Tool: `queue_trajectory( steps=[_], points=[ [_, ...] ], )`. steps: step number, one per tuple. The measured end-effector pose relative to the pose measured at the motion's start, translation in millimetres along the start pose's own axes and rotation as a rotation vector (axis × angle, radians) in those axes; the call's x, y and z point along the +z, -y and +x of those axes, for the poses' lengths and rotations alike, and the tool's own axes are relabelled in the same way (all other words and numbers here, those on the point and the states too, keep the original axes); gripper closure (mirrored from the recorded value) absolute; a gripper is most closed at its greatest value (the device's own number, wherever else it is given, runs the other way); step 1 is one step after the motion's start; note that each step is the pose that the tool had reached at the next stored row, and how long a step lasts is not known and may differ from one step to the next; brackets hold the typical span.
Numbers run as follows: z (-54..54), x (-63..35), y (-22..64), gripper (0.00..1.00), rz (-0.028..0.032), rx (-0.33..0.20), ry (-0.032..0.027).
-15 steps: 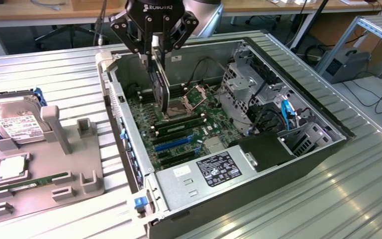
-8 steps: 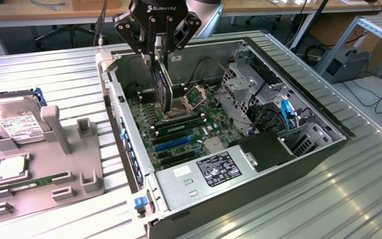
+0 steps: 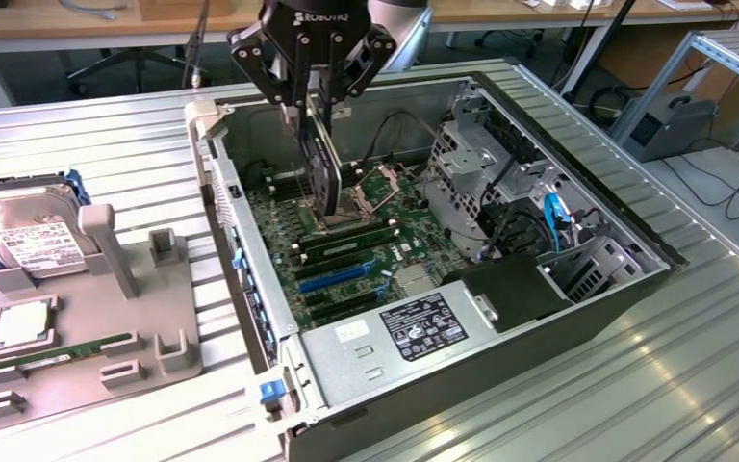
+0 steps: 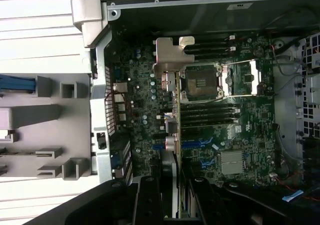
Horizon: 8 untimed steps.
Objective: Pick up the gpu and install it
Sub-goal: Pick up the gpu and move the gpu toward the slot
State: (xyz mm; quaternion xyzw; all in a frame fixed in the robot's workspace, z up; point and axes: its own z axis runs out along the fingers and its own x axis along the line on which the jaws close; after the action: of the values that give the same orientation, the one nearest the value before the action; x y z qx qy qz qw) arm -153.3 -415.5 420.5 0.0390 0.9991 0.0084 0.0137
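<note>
My gripper [image 3: 316,108] is shut on the gpu [image 3: 324,173], a thin dark card that hangs edge-down from the fingers. The card is inside the open computer case [image 3: 626,289], over the green motherboard [image 3: 402,226], and its lower end is near the CPU socket [image 3: 376,197]. In the wrist view the gpu [image 4: 175,125] appears edge-on, with its silvery bracket [image 4: 169,55] at the far end. My gripper [image 4: 172,197] clamps it between two black fingers [image 4: 147,200]. Blue expansion slots [image 4: 200,144] lie on the board beside the card.
At the exterior view's left a grey fixture [image 3: 126,337] carries a hard drive [image 3: 30,236], a CPU [image 3: 20,325] and a RAM stick [image 3: 55,352]. In the case, the power supply [image 3: 408,332], drive cage [image 3: 485,164] and cables [image 3: 556,217] ring the board.
</note>
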Motion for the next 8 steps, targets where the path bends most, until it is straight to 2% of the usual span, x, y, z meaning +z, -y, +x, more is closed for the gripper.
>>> queue_trajectory(
  steps=[8],
  points=[
    [-5.5, 1.6, -0.4, 0.73, 0.0007, 0.000, 0.0000]
  ],
)
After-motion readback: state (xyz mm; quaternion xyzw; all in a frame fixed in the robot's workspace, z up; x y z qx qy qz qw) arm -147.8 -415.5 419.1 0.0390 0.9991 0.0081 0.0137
